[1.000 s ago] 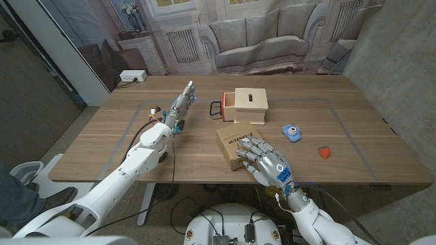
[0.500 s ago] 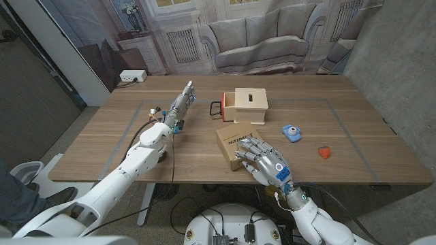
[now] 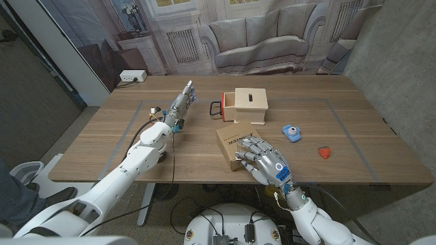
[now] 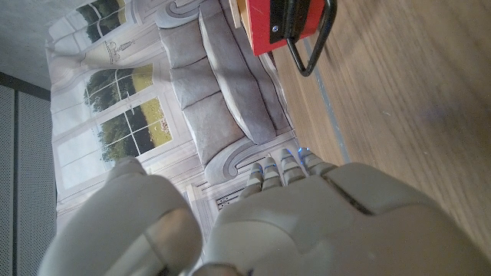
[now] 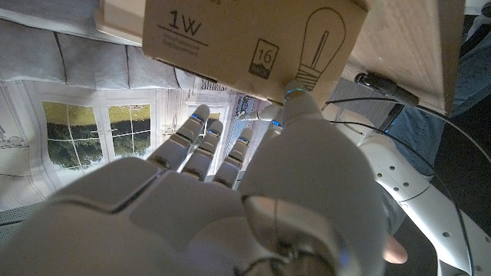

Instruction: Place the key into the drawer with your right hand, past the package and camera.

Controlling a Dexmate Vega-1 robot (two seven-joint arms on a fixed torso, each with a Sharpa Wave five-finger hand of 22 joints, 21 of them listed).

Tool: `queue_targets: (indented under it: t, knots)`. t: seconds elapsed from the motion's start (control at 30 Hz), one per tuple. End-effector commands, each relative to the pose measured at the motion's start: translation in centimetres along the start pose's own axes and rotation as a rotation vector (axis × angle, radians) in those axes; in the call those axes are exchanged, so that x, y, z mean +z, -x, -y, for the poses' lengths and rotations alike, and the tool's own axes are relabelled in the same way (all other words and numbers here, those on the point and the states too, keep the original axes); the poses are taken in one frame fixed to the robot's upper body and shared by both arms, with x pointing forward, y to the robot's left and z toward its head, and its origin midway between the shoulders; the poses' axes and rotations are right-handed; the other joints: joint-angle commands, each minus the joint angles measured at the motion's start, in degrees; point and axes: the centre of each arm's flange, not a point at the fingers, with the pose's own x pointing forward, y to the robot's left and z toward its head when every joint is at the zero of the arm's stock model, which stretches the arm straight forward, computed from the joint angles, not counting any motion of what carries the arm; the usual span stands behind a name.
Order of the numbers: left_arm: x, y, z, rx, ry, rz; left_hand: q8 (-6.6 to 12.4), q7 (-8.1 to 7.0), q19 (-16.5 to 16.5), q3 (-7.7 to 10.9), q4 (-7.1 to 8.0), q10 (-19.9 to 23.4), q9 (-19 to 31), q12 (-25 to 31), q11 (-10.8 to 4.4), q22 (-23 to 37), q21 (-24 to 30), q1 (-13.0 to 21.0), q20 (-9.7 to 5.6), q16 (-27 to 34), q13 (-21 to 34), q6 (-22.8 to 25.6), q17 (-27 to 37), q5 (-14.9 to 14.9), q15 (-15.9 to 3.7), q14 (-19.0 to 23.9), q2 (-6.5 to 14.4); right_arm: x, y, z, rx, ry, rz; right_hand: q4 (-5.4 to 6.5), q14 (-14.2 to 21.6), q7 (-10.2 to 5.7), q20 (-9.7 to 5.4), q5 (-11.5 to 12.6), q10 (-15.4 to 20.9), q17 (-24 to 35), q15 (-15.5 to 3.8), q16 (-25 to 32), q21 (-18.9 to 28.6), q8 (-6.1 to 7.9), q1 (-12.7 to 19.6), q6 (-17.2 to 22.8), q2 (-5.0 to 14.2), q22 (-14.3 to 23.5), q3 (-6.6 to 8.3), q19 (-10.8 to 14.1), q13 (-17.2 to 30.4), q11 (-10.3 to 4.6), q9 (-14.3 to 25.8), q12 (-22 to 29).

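Key (image 3: 325, 152): small red item near tabletop's right edge, long axis not readable | right robot hand (image 3: 262, 160): nearer, empty, fingers spread over package (image 3: 237, 144) at front edge; key lies rightward, beyond camera (image 3: 291, 132) | drawer (image 3: 235, 106) toward far edge | left robot hand (image 3: 182, 102): empty, fingers extended.

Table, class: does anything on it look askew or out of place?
The package lies skewed to the table's edges, unlike the squarely set drawer box, with the right hand over its near corner. Nothing is spilled or visibly damaged.

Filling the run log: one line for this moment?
right hand: open, over package | key: on table, untouched | left hand: idle
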Motion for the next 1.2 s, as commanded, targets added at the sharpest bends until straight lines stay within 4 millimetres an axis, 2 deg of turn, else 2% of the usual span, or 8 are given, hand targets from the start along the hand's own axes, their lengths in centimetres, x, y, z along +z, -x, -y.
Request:
queue_targets:
  t: [0.03, 0.2, 0.3, 0.4, 0.67, 0.87, 1.2]
  knots:
    - [0.0, -0.3, 0.1, -0.01, 0.005, 0.002, -0.21, 0.21, -0.36, -0.27, 0.21, -0.09, 0.11, 0.0, -0.16, 0.05, -0.23, -0.09, -0.12, -0.04, 0.2, 0.24, 0.1, -0.31, 0.19, -0.02, 0.33, 0.6, -0.2, 0.6, -0.04, -0.023, 0.01, 0.09, 0.55, 0.01, -8.18, -0.22, 0.85, 0.14, -8.9, -0.08, 0.06, 0.4, -0.17, 1.44, 0.12, 0.1, -0.39, 0.6, 0.18, -0.07, 0.22, 0.54]
    - [0.0, -0.2, 0.1, -0.008, 0.005, 0.002, -0.19, 0.21, -0.37, -0.33, 0.22, -0.06, 0.11, 0.01, -0.2, 0.05, -0.23, -0.08, -0.11, -0.04, 0.2, 0.29, 0.1, -0.31, 0.19, -0.03, 0.34, 0.9, -0.3, 1.0, -0.057, -0.052, 0.024, 0.27, 0.81, 0.04, -8.21, -0.34, 1.54, 0.23, -8.84, -0.09, 0.05, 1.21, -0.23, 3.93, 0.36, 0.16, -0.94, 0.7, 0.24, -0.13, 0.56, 0.68]
    - [-0.1, -0.1, 0.1, -0.006, 0.007, 0.002, -0.19, 0.23, -0.4, -0.36, 0.23, -0.09, 0.11, 0.0, -0.18, 0.05, -0.24, -0.08, -0.09, -0.04, 0.2, 0.3, 0.1, -0.3, 0.21, -0.04, 0.35, 1.1, -0.4, 1.3, -0.06, -0.07, 0.036, 0.65, 1.49, 0.1, -8.27, -0.71, 3.33, 0.37, -8.81, -0.06, 0.06, 3.37, -0.55, 9.32, 0.5, 0.26, -2.28, 0.87, 0.38, -0.09, 1.5, 1.17]
    - [-0.2, 0.1, 0.2, -0.005, 0.009, 0.001, -0.18, 0.23, -0.39, -0.41, 0.24, -0.09, 0.11, 0.0, -0.18, 0.05, -0.23, -0.07, -0.1, -0.05, 0.2, 0.32, 0.1, -0.3, 0.19, -0.06, 0.36, 1.3, -0.5, 1.6, -0.067, -0.092, 0.043, 0.69, 1.96, 0.1, -8.47, -0.82, 3.89, 0.49, -8.99, 0.05, 0.1, 4.26, -0.5, 11.26, 0.44, 0.32, -2.93, 1.03, 0.42, -0.18, 1.99, 1.25]
    - [-0.2, 0.4, 0.1, 0.003, 0.011, 0.006, -0.19, 0.18, -0.39, -0.52, 0.26, -0.05, 0.11, 0.02, -0.18, 0.05, -0.22, -0.07, 0.0, -0.04, 0.2, 0.31, 0.1, -0.29, 0.18, -0.05, 0.38, 1.8, -1.0, 2.6, -0.097, -0.141, 0.054, 0.82, 2.52, 0.22, -8.95, -0.95, 5.44, 0.6, -9.42, 0.14, 0.22, 4.57, -0.48, 12.25, 0.51, 0.41, -3.69, 1.34, 0.48, -0.01, 2.28, 1.69]
    - [-0.1, 0.6, 0.1, 0.005, 0.013, 0.009, -0.2, 0.2, -0.46, -0.58, 0.27, -0.14, 0.11, -0.02, -0.16, 0.05, -0.24, -0.06, 0.07, -0.05, 0.2, 0.29, 0.1, -0.29, 0.22, -0.08, 0.39, 2.0, -1.2, 3.3, -0.118, -0.164, 0.045, 0.85, 2.84, 2.11, -9.16, -0.95, 6.34, 0.62, -9.69, 0.07, 0.26, 4.73, 0.02, 12.17, 1.26, 0.52, -3.99, 1.37, 0.48, -0.08, 3.02, 1.85]
    - [0.1, 0.9, -0.1, 0.009, 0.016, 0.022, -0.21, 0.18, -0.48, -0.7, 0.28, -0.07, 0.11, 0.01, -0.1, 0.06, -0.23, -0.04, 0.12, -0.04, 0.2, 0.27, 0.1, -0.28, 0.21, -0.07, 0.42, 1.8, -1.5, 3.9, -0.116, -0.154, 0.023, 0.67, 2.7, 2.59, -9.21, -0.96, 6.57, 0.56, -9.7, -0.11, 0.26, 4.82, 0.6, 12.04, 1.57, 0.57, -4.17, 1.32, 0.46, -0.08, 3.54, 1.8]
